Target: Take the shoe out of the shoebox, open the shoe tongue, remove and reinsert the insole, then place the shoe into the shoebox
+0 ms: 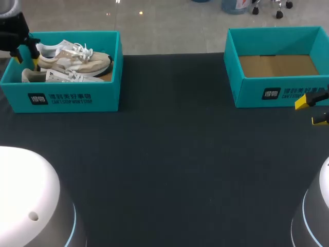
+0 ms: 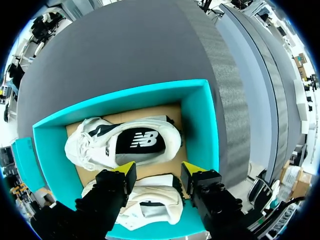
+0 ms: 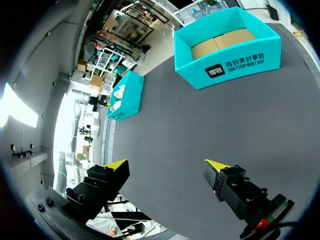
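Two beige-and-white shoes lie in the teal shoebox [image 1: 67,98] at the far left, one shoe [image 1: 77,59] behind the other shoe [image 1: 61,76]. My left gripper [image 1: 28,57] hangs over the box's left end, at the shoes' heels. In the left wrist view the left gripper [image 2: 157,172] stands open, its yellow fingertips [image 2: 127,169] on either side of the nearer shoe [image 2: 150,205]. The farther shoe [image 2: 125,142] shows its dark insole. My right gripper [image 1: 311,110] is open and empty in front of the empty teal box [image 1: 277,92].
In the right wrist view the right gripper [image 3: 167,165] hovers over bare dark table, with the empty box [image 3: 225,45] ahead and the shoebox [image 3: 125,97] far off. The black tabletop [image 1: 169,154] spreads between the two boxes.
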`<state>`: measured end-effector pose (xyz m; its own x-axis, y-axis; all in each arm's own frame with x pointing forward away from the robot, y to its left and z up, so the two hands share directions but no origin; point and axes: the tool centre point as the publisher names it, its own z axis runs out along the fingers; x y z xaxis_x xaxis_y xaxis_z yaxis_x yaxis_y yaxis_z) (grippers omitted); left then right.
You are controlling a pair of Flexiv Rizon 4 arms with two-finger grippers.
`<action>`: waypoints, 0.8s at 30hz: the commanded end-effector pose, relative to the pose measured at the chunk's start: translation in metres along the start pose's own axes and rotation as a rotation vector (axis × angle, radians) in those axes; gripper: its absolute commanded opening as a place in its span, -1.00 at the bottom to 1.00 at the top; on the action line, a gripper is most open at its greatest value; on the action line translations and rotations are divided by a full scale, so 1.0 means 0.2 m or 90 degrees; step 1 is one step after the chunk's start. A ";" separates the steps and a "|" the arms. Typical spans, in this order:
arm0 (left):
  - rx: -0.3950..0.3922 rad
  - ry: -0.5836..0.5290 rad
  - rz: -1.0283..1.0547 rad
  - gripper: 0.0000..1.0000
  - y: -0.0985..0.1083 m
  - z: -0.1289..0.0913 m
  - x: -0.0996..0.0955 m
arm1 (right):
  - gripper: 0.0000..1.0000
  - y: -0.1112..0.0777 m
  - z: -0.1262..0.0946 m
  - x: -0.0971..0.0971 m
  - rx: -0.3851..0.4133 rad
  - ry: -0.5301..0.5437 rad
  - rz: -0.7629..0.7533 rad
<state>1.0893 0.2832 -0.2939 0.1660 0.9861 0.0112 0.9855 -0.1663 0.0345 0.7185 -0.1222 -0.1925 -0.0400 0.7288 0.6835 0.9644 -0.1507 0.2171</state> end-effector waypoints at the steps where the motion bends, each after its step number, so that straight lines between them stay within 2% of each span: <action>1: -0.016 -0.002 0.004 0.14 -0.05 0.03 0.00 | 1.00 0.00 0.00 0.00 0.000 -0.002 0.001; 4: -0.019 -0.013 0.012 0.16 -0.07 0.03 0.01 | 1.00 0.00 0.00 0.00 0.000 -0.002 0.001; 8: -0.020 -0.010 0.016 -0.03 -0.09 0.04 0.02 | 1.00 0.00 0.00 0.00 0.000 -0.002 0.001; 24: -0.005 -0.014 0.026 -0.04 -0.10 0.12 0.07 | 1.00 0.00 0.00 0.00 0.000 -0.002 0.001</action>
<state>1.0690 0.2992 -0.3134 0.2017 0.9794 -0.0061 0.9786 -0.2013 0.0422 0.7185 -0.1222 -0.1925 -0.0400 0.7288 0.6835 0.9644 -0.1507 0.2171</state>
